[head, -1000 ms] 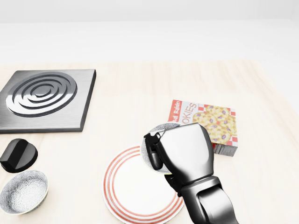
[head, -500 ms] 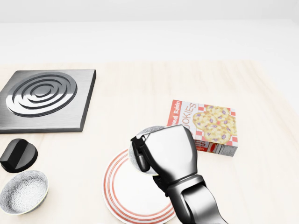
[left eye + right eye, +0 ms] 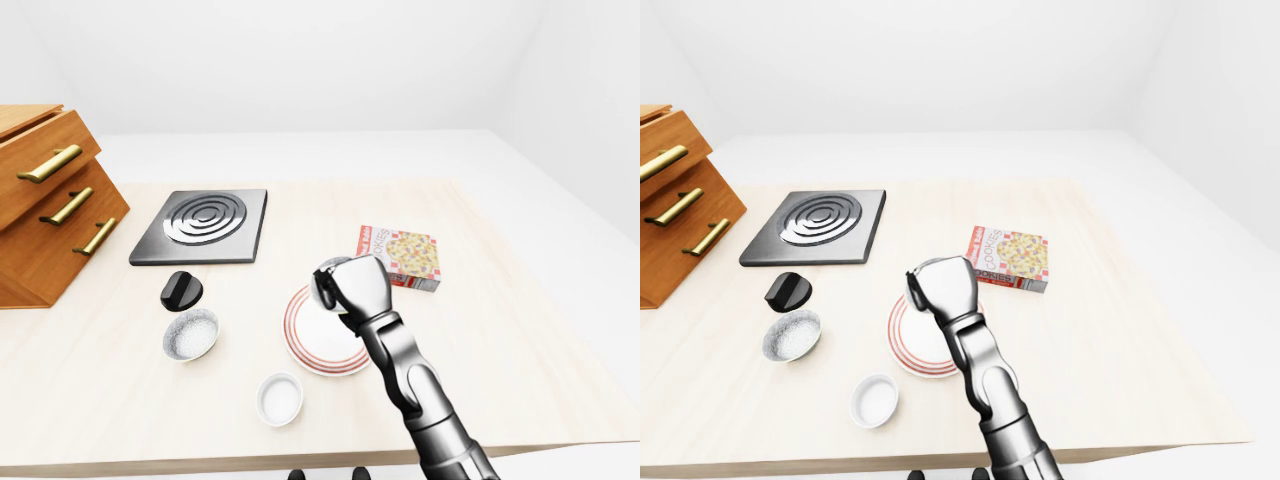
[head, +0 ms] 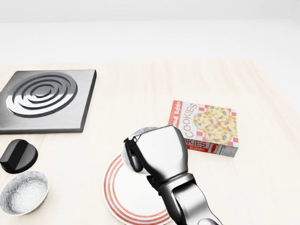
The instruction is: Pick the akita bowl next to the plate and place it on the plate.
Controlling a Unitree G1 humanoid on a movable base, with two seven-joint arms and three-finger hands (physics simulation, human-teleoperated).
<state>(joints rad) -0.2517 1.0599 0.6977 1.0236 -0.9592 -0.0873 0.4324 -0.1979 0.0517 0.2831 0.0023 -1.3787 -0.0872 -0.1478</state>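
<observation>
Pale wood bench (image 3: 480,330) carries everything. Wooden drawer cabinet (image 3: 50,200) sits at its left edge, with a dark burner slab (image 3: 203,225) beside it. The right arm comes up from the bottom of the head view, wrist bent left. The right robot hand (image 4: 159,154) is clenched around the akita bowl (image 4: 142,131), tilted, above the upper rim of the striped plate (image 4: 119,192). Cookie box (image 4: 208,126) is just right of the hand. Bare bench lies right of the plate, its edge well apart. Speckled bowl (image 4: 23,192), black knob (image 4: 18,155) and small white bowl (image 3: 279,398) sit left of the plate.
</observation>
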